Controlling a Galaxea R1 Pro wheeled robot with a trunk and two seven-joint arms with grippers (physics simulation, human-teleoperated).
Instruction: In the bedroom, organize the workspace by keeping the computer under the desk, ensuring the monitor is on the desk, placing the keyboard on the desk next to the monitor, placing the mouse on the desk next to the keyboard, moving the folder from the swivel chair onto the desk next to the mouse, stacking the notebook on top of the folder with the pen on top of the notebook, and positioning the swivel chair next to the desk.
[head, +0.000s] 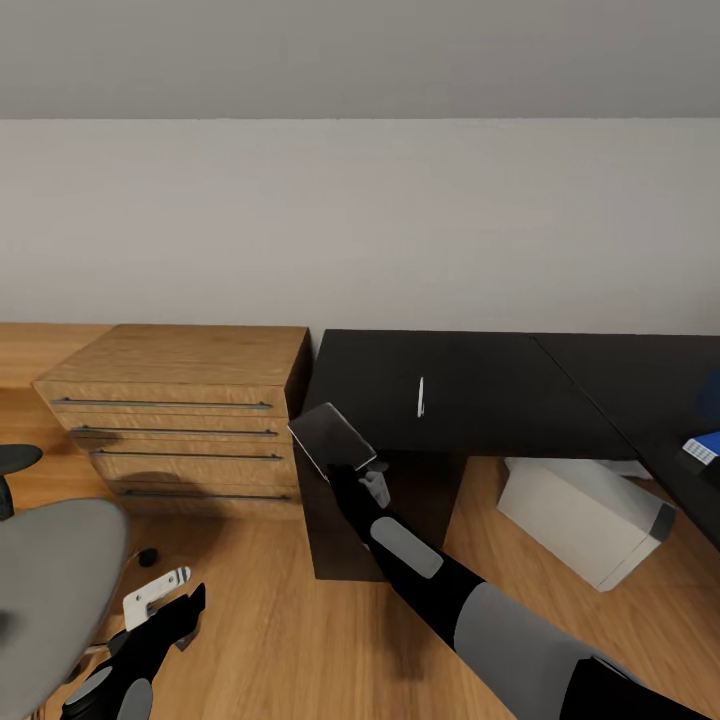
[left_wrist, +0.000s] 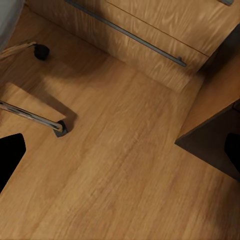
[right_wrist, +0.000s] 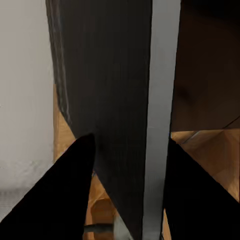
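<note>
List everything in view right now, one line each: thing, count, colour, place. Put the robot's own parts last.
desk: one, glossy black top, against the wall
pen: one, white, lying on the desk top
folder: one, blue with white edge, on the desk at the right edge of the head view
computer: one, light grey-white, on the floor under the desk
drawer chest: one, light wood, to the left of the desk
swivel chair: one, grey seat, at lower left
notebook: one, grey, held above the desk's near edge
right tool: black fingers, shut on the notebook
left tool: low, over the wood floor
</note>
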